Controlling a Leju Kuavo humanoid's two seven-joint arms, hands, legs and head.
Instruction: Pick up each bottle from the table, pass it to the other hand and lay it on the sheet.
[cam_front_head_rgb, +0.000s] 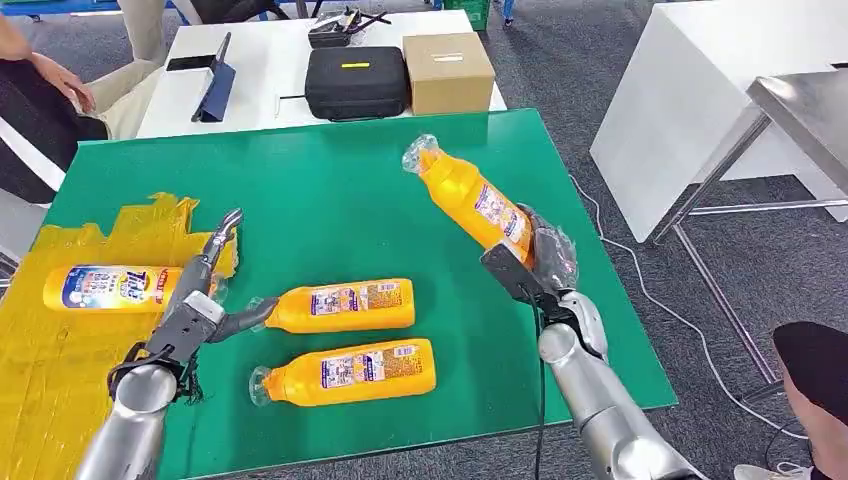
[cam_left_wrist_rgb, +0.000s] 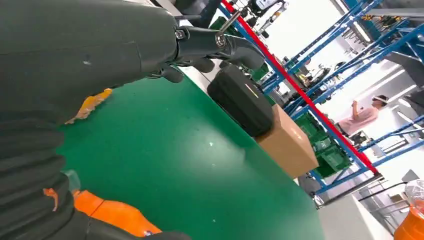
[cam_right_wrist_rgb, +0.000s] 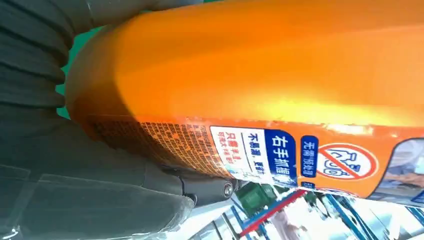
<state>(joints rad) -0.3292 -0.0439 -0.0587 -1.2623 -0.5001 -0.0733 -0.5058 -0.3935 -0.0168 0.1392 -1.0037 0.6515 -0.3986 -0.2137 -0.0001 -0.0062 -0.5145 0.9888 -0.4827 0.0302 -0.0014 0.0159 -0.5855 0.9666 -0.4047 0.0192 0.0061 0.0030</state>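
Two hands, right hand (cam_front_head_rgb: 545, 262) gripping raised bottle (cam_front_head_rgb: 472, 200), left hand (cam_front_head_rgb: 208, 292) spread, empty

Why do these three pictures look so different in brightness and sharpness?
Head view: even light, sharp, soft sheen on the green table. Left wrist view: the background beyond the black case is blown out white, and the left hand is a dark, close mass. Right wrist view: the held bottle is so near that it looks soft, with a bright glare band.
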